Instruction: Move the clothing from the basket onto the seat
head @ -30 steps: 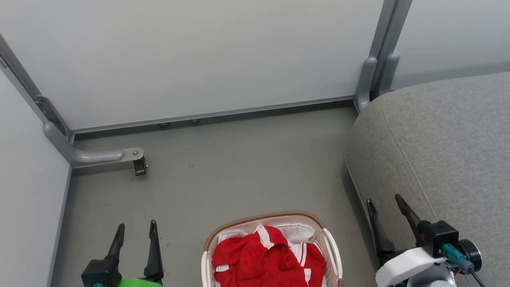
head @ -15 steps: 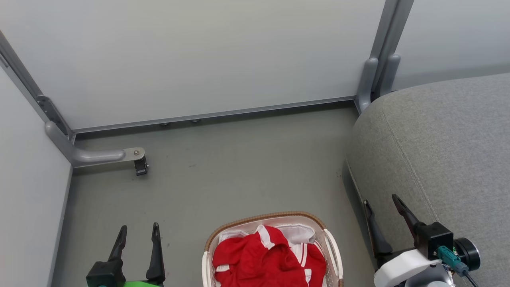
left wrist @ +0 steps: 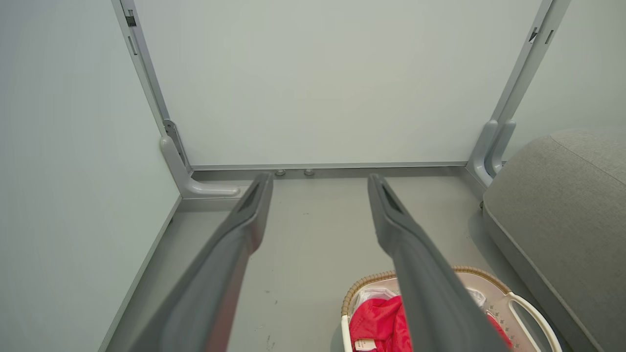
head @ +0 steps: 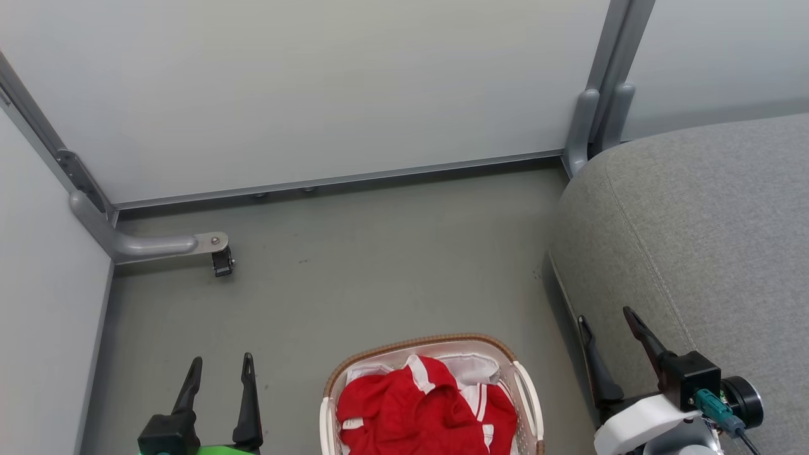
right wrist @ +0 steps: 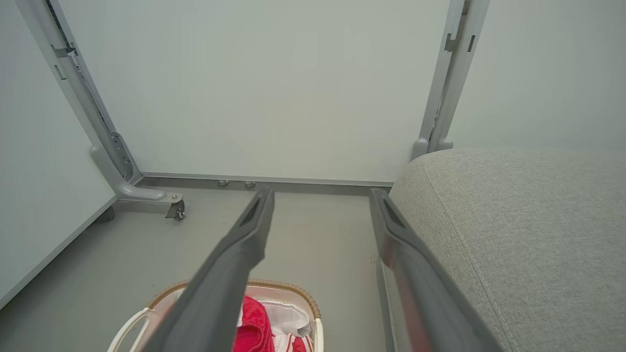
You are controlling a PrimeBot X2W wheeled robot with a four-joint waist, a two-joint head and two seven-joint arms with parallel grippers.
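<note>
Red clothing (head: 423,411) with white stripes fills the white basket (head: 417,345) with a brown rim, on the floor at the bottom middle of the head view. The grey seat (head: 708,234) rises at the right. My left gripper (head: 221,363) hangs open left of the basket, nothing between its fingers. My right gripper (head: 612,316) is open too, at the seat's front edge, right of the basket. In the left wrist view the basket (left wrist: 469,274) and clothing (left wrist: 379,320) lie low right, my left gripper (left wrist: 318,178) over bare floor. The right wrist view has my right gripper (right wrist: 320,193), the basket (right wrist: 288,286), clothing (right wrist: 252,322) and seat (right wrist: 518,234).
Pale partition panels close the space at the back and left. A grey metal foot with a black caster (head: 221,262) juts from the left panel; a grey post (head: 594,120) stands at the seat's far corner. Grey floor (head: 379,265) stretches between the panels, basket and seat.
My left gripper and my right gripper have hardly moved. The basket and clothing lie as before.
</note>
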